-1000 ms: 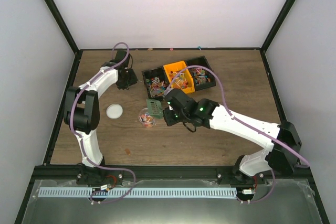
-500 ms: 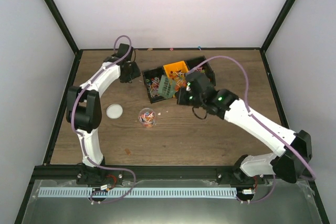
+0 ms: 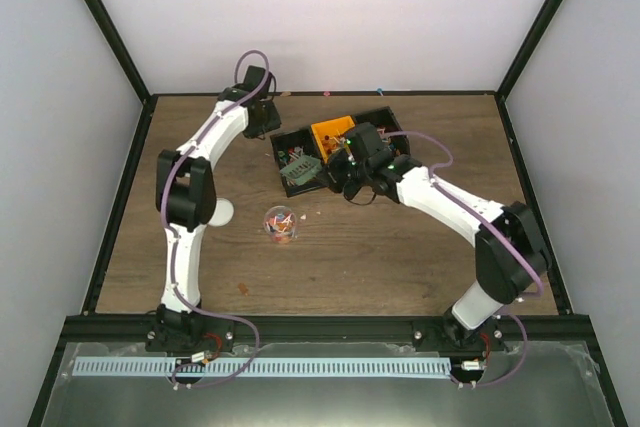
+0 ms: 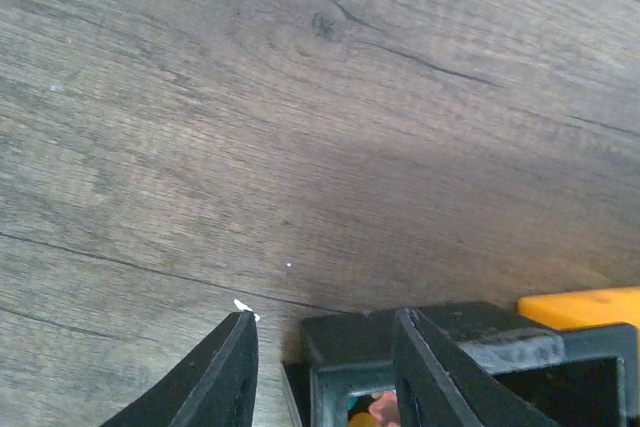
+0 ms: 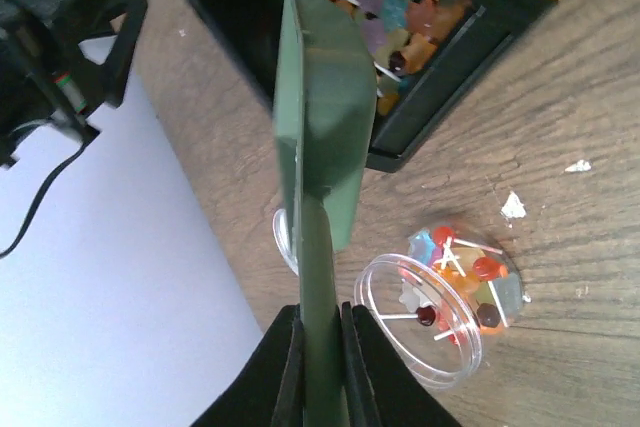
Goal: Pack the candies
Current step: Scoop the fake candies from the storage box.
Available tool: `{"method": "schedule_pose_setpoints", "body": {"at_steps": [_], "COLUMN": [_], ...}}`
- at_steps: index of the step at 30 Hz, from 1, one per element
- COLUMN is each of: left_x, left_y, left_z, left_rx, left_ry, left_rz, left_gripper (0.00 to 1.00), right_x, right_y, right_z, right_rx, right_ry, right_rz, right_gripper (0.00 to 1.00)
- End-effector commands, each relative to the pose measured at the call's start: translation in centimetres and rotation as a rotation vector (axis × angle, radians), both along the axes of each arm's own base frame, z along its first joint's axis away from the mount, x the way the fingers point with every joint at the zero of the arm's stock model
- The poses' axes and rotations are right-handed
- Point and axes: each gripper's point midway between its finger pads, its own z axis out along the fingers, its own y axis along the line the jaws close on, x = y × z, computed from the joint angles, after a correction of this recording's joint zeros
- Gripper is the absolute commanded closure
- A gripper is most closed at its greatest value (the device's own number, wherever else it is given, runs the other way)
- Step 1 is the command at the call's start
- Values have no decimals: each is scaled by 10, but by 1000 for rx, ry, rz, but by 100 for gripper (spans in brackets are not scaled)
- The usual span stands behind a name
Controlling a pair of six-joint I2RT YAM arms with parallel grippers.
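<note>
Overhead, the wooden table [image 3: 400, 257] carried a black bin [image 3: 283, 142] and an orange bin [image 3: 330, 132] side by side near its far edge. The right gripper [image 5: 322, 367] was clamped tight on the handle of the green scoop [image 5: 320, 117], which was held roughly flat over the black bin's near rim. The left gripper [image 4: 325, 377] hung at that bin's far corner, fingers [image 4: 235, 377] partly apart and gripping nothing. A small clear jar [image 5: 440, 307] stood open, apart from the bins. The candies [image 5: 455, 272] lay in the jar, with more in the black bin.

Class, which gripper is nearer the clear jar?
Right. The right gripper, holding the green scoop, is just beyond the jar; the left gripper is farther back, at the black bin's corner.
</note>
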Motion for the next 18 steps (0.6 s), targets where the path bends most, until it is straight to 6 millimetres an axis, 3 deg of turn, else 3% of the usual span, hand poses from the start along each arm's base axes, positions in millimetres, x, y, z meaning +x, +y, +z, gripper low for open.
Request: {"method": "schedule_pose_setpoints", "body": {"at_steps": [1,9,18], "left_x": [-4,-18,-35], "left_y": [-1,-10,-15], "left_z": [-9,-27,-27], "left_rx": [74,142,153], "left_ry": [46,107,140], "left_rz": [2,-21,-49], "left_gripper": [62,67,71], "right_x": [12,24,26], "right_y": [6,4,-8], "right_z": [14,-3,-16], "right_rx": [85,42,1], "right_ry": [102,138,161], "right_rz": [-118,-177,-226], "right_gripper": [99,99,99]}}
